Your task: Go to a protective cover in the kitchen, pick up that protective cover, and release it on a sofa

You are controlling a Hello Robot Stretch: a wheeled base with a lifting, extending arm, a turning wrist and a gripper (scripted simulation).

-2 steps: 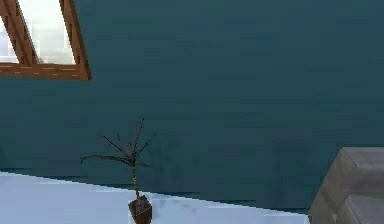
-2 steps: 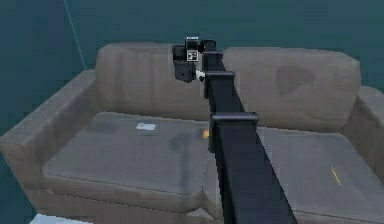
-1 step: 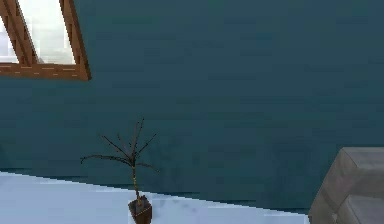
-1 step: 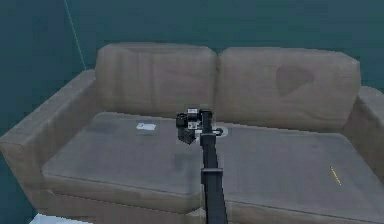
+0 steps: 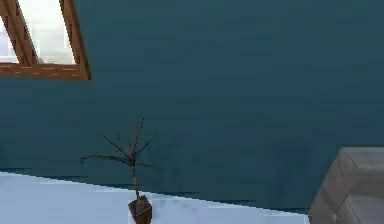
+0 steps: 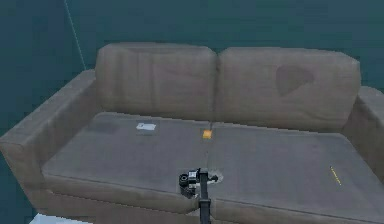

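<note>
Forward view, near left: small brown pot (image 5: 141, 210) with a spindly plant (image 5: 128, 158) in it. (mo)
And the cover? (kit)
Possibly that flat grey bit (image 6: 147, 127) on the left cushion of the sofa (image 6: 160, 85). The gripper (image 6: 188, 181) is at the seat's near edge, can't tell if it's holding anything. (mo)

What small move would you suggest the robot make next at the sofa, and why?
Probably release in place, if the jaws carry the cover, which I cannot tell. The arm ends at the sofa's front seat edge, cushion behind the jaws. A small grey thing and a small yellow thing lie farther back, apart from them.
</note>
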